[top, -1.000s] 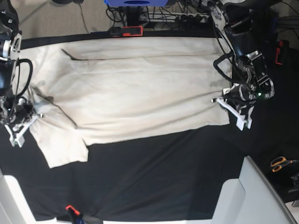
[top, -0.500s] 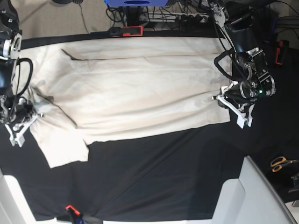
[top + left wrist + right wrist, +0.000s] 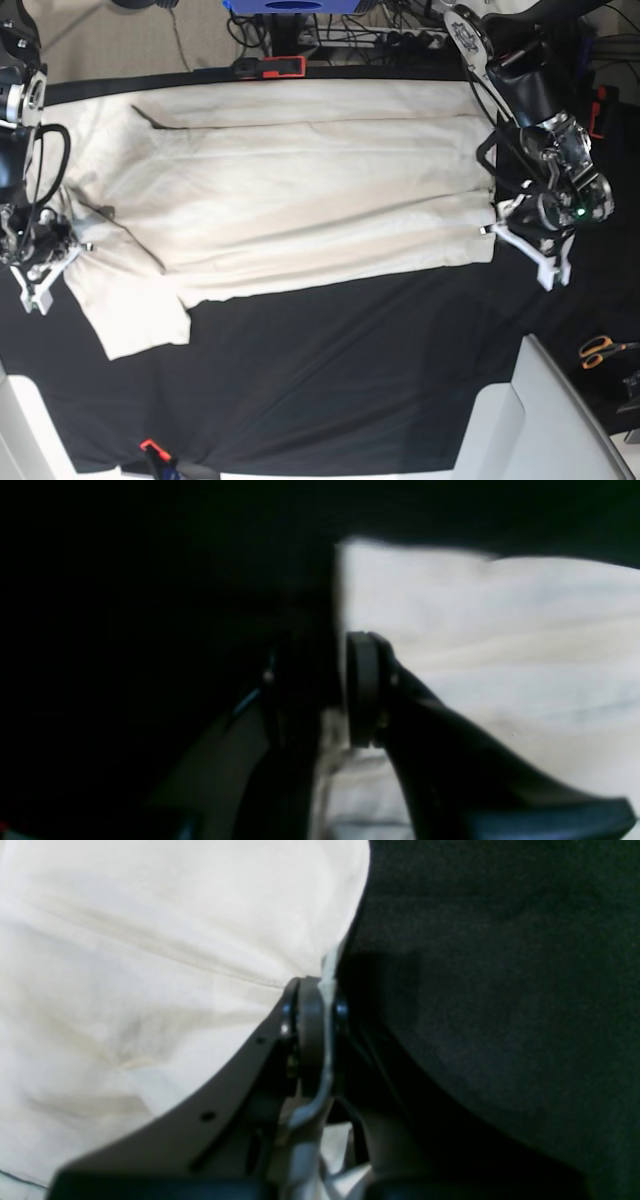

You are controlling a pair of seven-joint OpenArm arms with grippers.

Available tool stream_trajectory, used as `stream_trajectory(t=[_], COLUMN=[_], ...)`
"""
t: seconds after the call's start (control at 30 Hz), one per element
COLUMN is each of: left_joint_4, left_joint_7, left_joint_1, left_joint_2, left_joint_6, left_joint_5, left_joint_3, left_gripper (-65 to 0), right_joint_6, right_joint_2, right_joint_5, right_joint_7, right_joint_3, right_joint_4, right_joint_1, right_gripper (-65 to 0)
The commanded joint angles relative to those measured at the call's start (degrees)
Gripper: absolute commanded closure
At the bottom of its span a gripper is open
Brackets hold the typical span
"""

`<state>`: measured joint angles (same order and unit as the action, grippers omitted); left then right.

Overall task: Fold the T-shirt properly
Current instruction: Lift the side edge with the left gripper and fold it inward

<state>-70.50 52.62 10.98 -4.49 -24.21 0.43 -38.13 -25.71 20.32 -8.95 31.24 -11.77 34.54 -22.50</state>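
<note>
A large plain cream cotton T-shirt lies spread and softly creased across the black matte tablecloth, its long body running from one arm to the other, one short sleeve jutting toward the near side of the table. At the base view's left edge, the right gripper, white-framed with dark round pads, is pinched tight on the shirt's edge; the right wrist view shows a thin fold of cream fabric squeezed between the two pads, a stitched seam crossing the smooth cloth beside it. At the opposite end, the left gripper sits at the shirt's hem corner with its jaws parted; in the blurred left wrist view a dark gap separates the round black pad from its partner, and the pale cloth lies beyond and below, not clamped. A red-and-black clamp holds the tablecloth's far edge, and orange-handled scissors rest off to the side.
</note>
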Motion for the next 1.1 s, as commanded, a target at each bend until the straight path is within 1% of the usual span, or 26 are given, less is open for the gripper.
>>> stream_trajectory(t=[0.0,0.2,0.3,0.4,0.5,0.57,0.8,0.93,1.07], left_joint_4=[-0.9,-0.7,2.9,7.6,10.0,10.4,14.5,17.5,22.3], left_joint_7=[-1.0,-1.0,-1.2,-1.5,-3.3,-3.8,-4.2,-9.1,-11.4], left_joint_1=[2.0,3.6,5.3,6.8,7.4,7.3,7.6,7.5,7.6], left_joint_2=[-0.7,-0.9,-1.1,-2.5,-2.8,-3.6,-4.6,-4.6,-4.6], left_joint_6=[-0.4,-0.4,-0.4,-0.4,-0.4,-0.4,-0.4,-0.4,-0.4], left_joint_5=[-0.9,-0.9,-0.9,-1.0,-3.7,-5.3,-6.1,-6.1,-6.1], left_joint_3=[-0.4,-1.4,-2.0,-2.2,-2.1,-1.9,-2.2,-1.9,-1.8], left_gripper=[-18.8,-18.8,-18.9,-18.9,-18.9,-18.9,-18.9,-18.9,-18.9], right_joint_6=[0.2,0.2,0.2,0.2,0.2,0.2,0.2,0.2,0.2], right_joint_2=[0.8,0.8,0.8,0.8,0.8,0.8,0.9,0.9,0.9], right_joint_5=[0.2,0.2,0.2,0.2,0.2,0.2,0.2,0.2,0.2], right_joint_7=[0.4,0.4,0.4,0.4,0.4,0.4,0.4,0.4,0.4], right_joint_3=[-0.2,-0.2,-0.2,-0.2,-0.2,-0.1,-0.1,-0.1,-0.1], right_joint_4=[0.7,0.7,0.7,0.7,0.7,0.7,0.7,0.7,0.7], right_joint_1=[-0.9,-0.9,-0.9,-0.9,-0.9,-0.9,-0.8,-0.8,-0.8], right_gripper=[-0.2,-0.2,-0.2,-0.2,-0.2,-0.2,-0.2,-0.2,-0.2])
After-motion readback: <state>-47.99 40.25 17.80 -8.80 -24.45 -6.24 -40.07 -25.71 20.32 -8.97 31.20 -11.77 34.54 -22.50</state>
